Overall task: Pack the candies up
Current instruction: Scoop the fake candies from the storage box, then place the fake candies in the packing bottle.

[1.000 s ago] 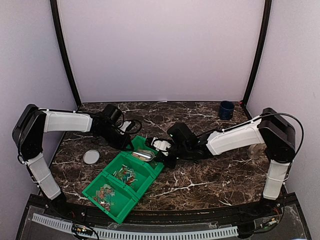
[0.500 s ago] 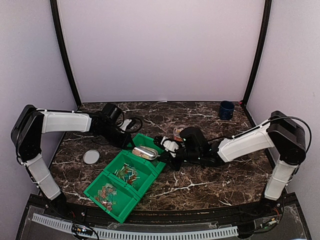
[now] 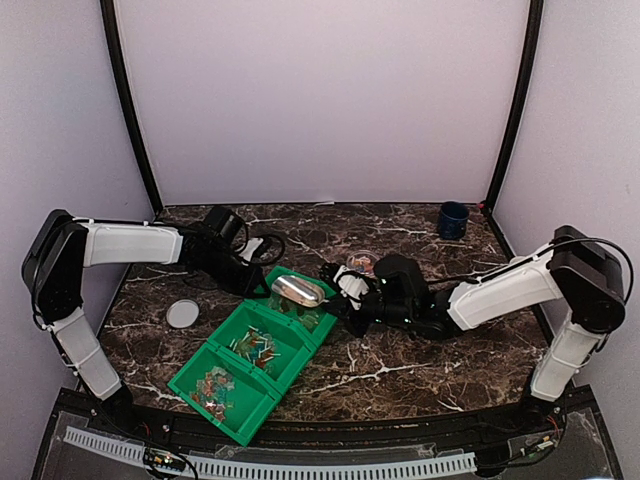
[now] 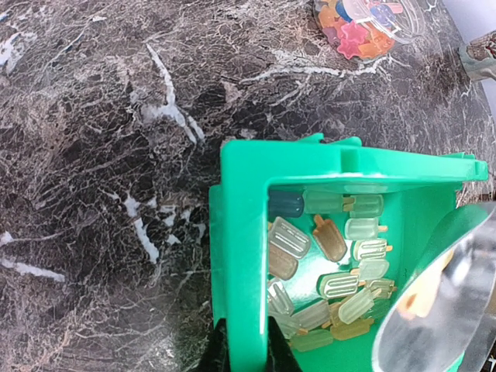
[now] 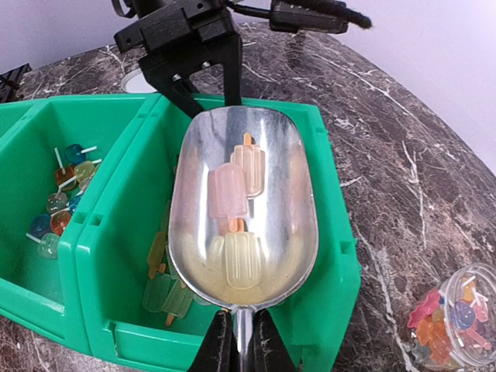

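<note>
Right gripper [image 5: 235, 341] clamped on scoop [image 5: 244, 209] handle, candies [image 5: 231, 194] loaded, above bin's [image 4: 240, 256] far compartment; jar [image 5: 457, 314] sits just right of bin. Left gripper [image 4: 244, 349] pinches bin wall.

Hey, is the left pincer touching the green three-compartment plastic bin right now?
Touching. The left wrist view shows the left pincer clamped on the wall of the green three-compartment plastic bin, a finger on each side.

The candies [image 5: 232, 198] are tiny see-through ice-pop shapes with little sticks. Three lie flat in the silver scoop [image 5: 287, 170] in the middle of the right wrist view: pink, peach, pale yellow. More lie heaped below it, green and orange.
</note>
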{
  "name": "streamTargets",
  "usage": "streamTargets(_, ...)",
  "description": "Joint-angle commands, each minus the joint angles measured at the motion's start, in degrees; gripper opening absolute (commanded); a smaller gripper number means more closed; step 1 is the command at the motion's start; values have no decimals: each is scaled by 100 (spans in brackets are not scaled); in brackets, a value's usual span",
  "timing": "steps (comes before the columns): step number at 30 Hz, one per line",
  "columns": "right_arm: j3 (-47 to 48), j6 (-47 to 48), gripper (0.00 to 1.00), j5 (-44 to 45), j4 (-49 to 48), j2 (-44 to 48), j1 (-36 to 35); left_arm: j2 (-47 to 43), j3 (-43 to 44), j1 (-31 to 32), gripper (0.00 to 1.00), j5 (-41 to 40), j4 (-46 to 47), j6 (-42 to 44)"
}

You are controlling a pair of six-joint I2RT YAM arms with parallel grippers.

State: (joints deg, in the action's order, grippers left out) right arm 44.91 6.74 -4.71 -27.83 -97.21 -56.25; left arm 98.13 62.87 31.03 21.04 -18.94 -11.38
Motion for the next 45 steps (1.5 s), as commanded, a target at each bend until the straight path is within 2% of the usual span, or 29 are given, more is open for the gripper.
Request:
streamTargets(1, -142, 12, 0, 602, -425, 378, 35, -417, 164, -18, 0, 370, 154, -183)
streamTargets(6, -257, 183, 0, 1249, -149, 845, 95, -416, 173, -18, 0, 344, 148, -179)
streamTargets(13, -158, 314, 0, 2264, 1027, 1260, 196, -415, 173, -22, 0, 318, 140, -184)
streamTargets(14, -203, 289, 0, 2577, 1412, 1541, 260, -411, 173, -19, 0, 300, 132, -183)
streamTargets(22, 18, 172, 0, 3113, 2712, 1984, 367, -400, 173, -15, 0, 295, 132, -201)
streamTargets(31, 412, 74, 0, 3167, 3835, 1986, 648, -390, 173, -15, 0, 287, 136, -213)
streamTargets(45, 1531, 92, 0, 2999, 5278, 1168, 852, -373, 184, -15, 0, 261, 117, -192)
